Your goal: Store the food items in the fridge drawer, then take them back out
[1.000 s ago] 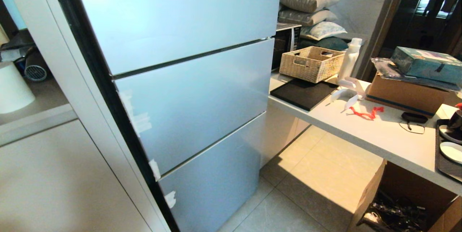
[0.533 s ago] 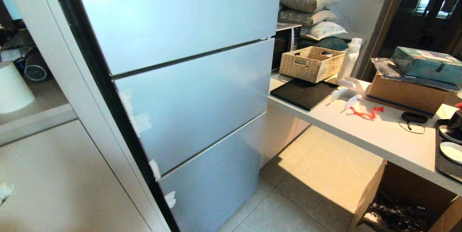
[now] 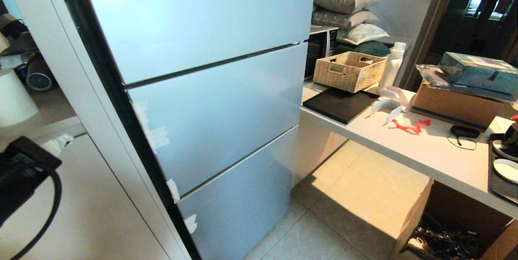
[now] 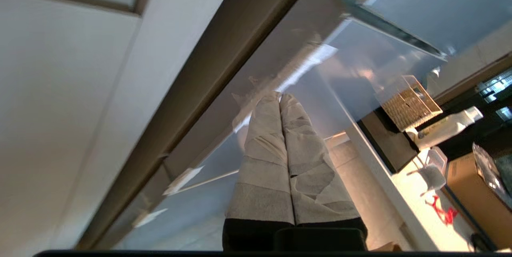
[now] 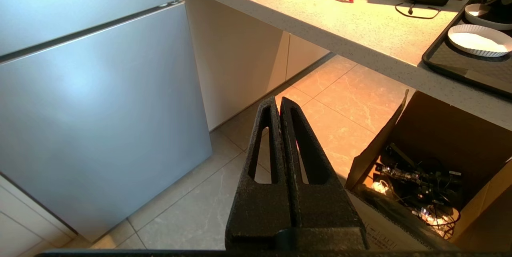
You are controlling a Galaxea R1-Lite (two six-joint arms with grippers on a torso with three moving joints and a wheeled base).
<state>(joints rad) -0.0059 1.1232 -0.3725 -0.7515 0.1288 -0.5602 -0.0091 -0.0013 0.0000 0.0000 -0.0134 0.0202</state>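
**Closed fridge, two clenched tools, no food showing**

One tall fridge (image 3: 202, 90) is filling the head view, its three pale blue, smooth, faintly glossy panels all sitting shut, with four scraps of white tape clinging along the left edge. The fridge drawer and the red fruit are not showing in any view.

The left tool (image 4: 280, 99) is pointing about level toward the fridge's side edge, its two fingers wrapped in grey cloth tape and pressed together, gripping nothing. The left arm's dark wrist and looping cable are showing at the head view's left edge. The right tool (image 5: 279, 103) is hanging low over the tiled floor (image 5: 320, 101), its two black, rough, slotted fingers clenched together, empty.

To the right, one speckled pale tabletop (image 3: 425, 151) is carrying one woven basket (image 3: 348, 70), one flat black board (image 3: 339, 104), one white bottle (image 3: 392, 66), one red ribbon scrap (image 3: 410, 126), one brown cardboard box (image 3: 455, 104) with a teal box on top, and one dark tray (image 5: 460, 61) holding a white paper dish. Four pillows (image 3: 346, 13) are lying stacked behind the basket. One open carton (image 5: 432, 169) of tangled cables is standing under the tabletop on beige marbled tiles.
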